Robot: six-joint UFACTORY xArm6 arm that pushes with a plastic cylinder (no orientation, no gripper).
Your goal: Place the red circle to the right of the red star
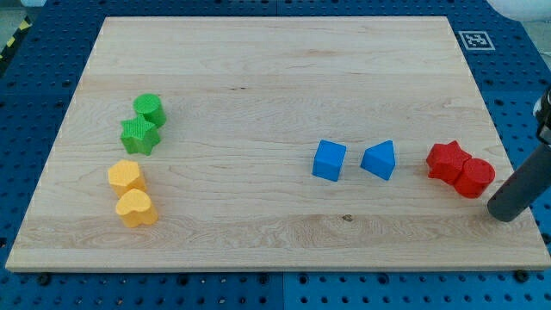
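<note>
The red star (447, 160) lies near the board's right edge. The red circle (475, 178) touches it on its lower right side. My tip (506, 213) is a dark rod end just to the lower right of the red circle, close to it, at the board's right edge. The tip does not touch the circle.
A blue cube (329, 160) and a blue triangle (379, 160) lie left of the red star. A green circle (150, 109) and green star (139, 136) are at the view's left, with a yellow hexagon (126, 176) and yellow heart (136, 208) below them. The wooden board (275, 77) sits on a blue pegboard.
</note>
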